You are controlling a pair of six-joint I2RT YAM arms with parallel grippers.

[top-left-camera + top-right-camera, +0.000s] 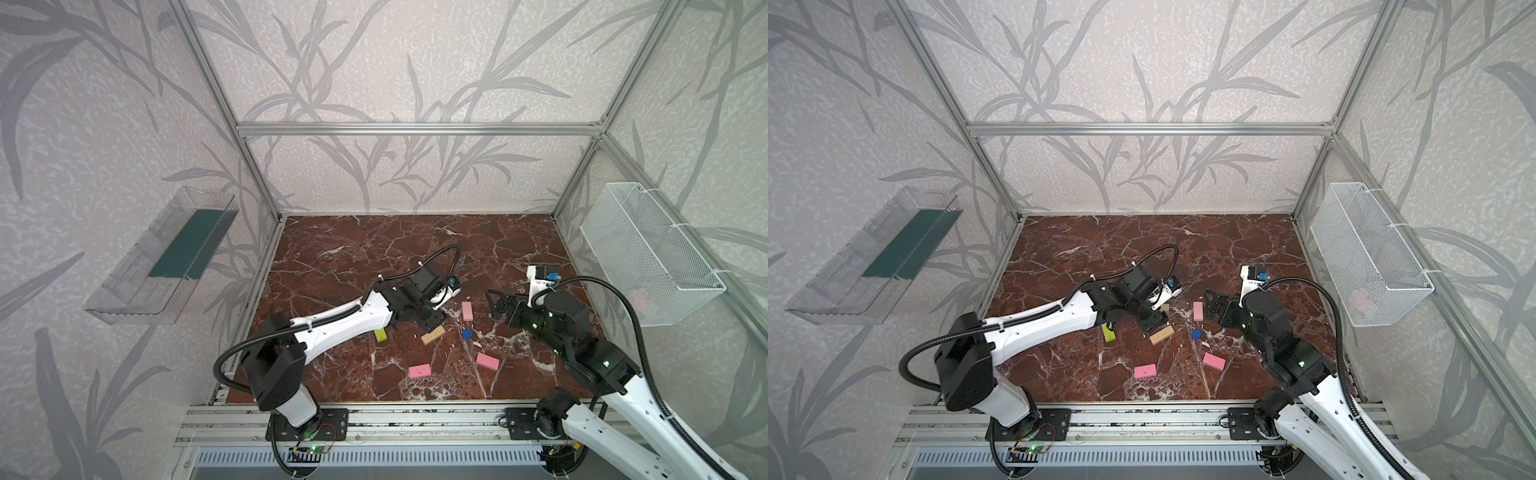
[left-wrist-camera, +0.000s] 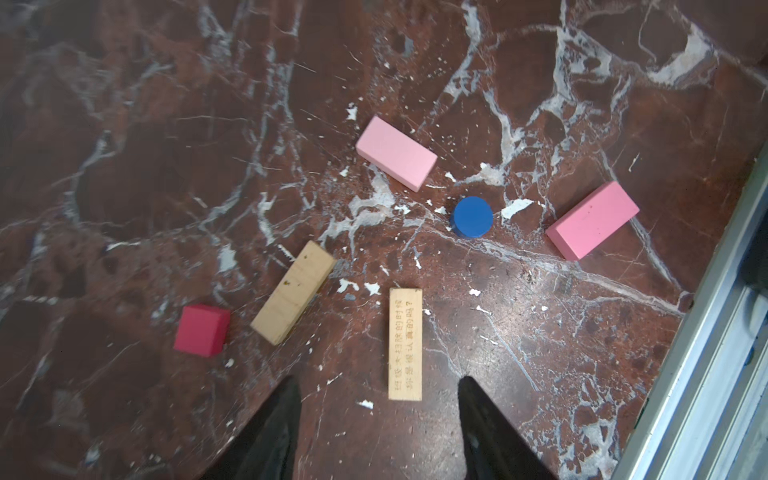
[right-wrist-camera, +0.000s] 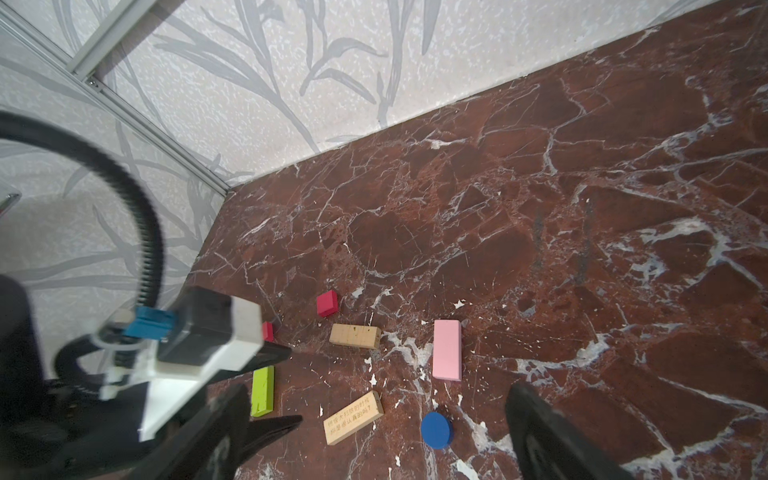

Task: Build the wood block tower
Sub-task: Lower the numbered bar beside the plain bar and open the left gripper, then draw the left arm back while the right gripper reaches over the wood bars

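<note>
Left fingers [image 2: 270, 436] stand apart, empty, the engraved tan bar [image 2: 405, 345] lying on the table below them; right fingers [image 3: 552, 436] spread wide, empty too; blocks [image 1: 467, 311] lie scattered flat, unstacked, around the table [image 1: 353, 249] middle.

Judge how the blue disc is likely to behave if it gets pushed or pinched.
The blue disc lies flat on a round face, so a push would probably slide it rather than roll it. Its curved painted rim might slip in a pinch. It looks like solid wood: likely stiff and light.
</note>
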